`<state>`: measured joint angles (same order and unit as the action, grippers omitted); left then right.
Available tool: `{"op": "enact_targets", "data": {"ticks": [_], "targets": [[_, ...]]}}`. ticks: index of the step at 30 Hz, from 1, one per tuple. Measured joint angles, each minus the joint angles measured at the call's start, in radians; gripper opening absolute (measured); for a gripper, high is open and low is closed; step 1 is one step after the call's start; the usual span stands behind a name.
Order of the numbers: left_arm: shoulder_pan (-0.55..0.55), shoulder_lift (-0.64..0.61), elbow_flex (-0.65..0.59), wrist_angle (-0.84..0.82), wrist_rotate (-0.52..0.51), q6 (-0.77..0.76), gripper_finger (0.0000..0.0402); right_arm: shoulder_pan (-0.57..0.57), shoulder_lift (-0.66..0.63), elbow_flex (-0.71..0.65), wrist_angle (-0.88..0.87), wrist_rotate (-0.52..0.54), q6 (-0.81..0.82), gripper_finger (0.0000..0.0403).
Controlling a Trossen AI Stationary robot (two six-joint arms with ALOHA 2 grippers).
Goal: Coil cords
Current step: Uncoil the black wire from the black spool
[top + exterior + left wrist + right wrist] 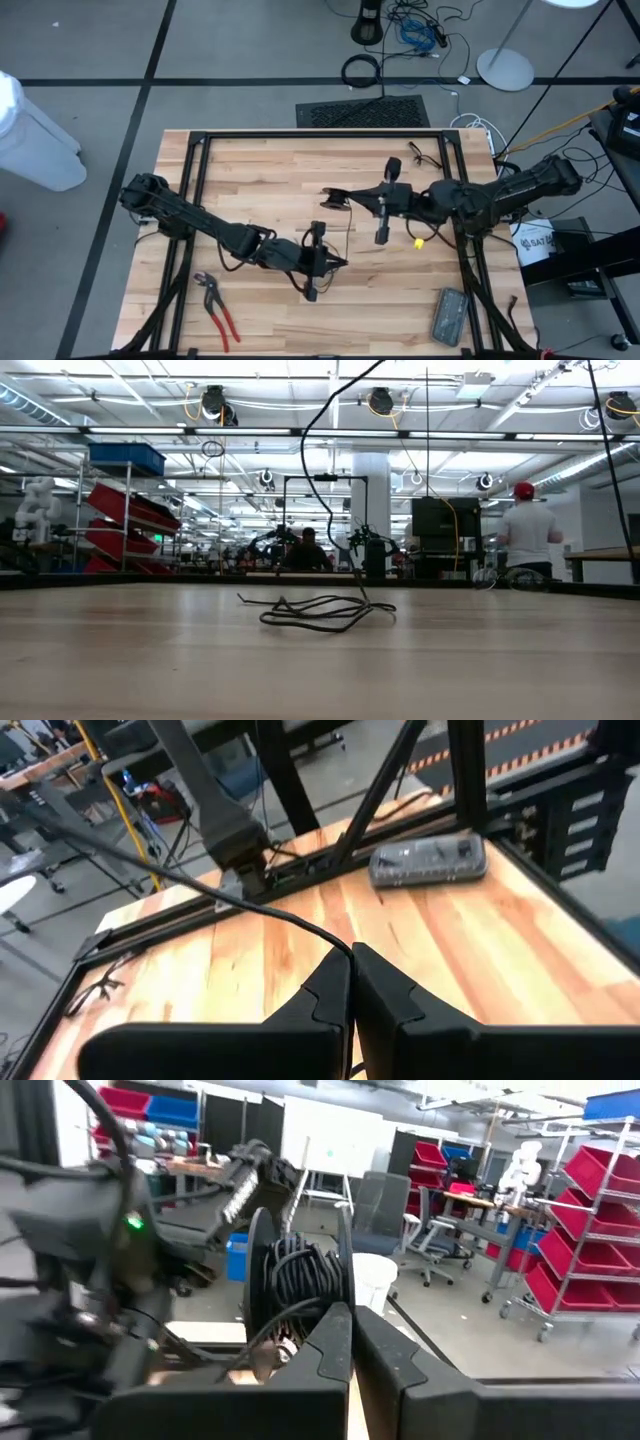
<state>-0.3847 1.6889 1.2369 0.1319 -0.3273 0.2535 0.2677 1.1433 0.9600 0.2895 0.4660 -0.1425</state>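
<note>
The cord is thin and black. Part of it is wound on a small black spool, seen near the table's middle in the high view (334,197). My right gripper (350,197) is shut on that spool. From there a single strand (348,230) runs toward the near edge to my left gripper (343,262), which is shut on it. A loose tangle of cord (320,610) lies on the tabletop, and a strand rises from it out of the low view. My left gripper pinches a single strand of the cord (330,942) between its two fingertips (335,982). The fingers slant slightly down and lie across the strand. The strand leads away off the table surface (150,865), fairly straight. My right gripper has the spool at the free ends of its shut fingers (335,1342), coming level from the table's right. The spool stands upright in front of the fingertips, lifted clear of the table. The exact spot of contact is hidden by the fingers.
Red-handled pliers (215,305) lie near the front left. A grey case (450,315) sits at the front right corner, and a small yellow piece (418,241) hangs on the right arm's cable. Black frame rails (195,190) run along the table's sides and back.
</note>
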Motion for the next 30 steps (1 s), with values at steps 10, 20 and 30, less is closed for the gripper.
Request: {"op": "enact_targets", "data": {"ticks": [10,20,30], "targets": [[-0.001,-0.022,0.000,-0.196,-0.051,0.023,0.0015,0.063,-0.086,0.000,-0.036,0.003,0.000,0.0000],[-0.001,-0.147,0.000,-0.472,-0.197,-0.133,0.0016,0.096,-0.138,0.000,-0.084,0.005,0.004,0.0000],[-0.109,-0.344,0.000,-0.655,-0.232,-0.325,0.0061,0.096,-0.142,0.000,-0.099,0.006,0.019,0.0000]]}}
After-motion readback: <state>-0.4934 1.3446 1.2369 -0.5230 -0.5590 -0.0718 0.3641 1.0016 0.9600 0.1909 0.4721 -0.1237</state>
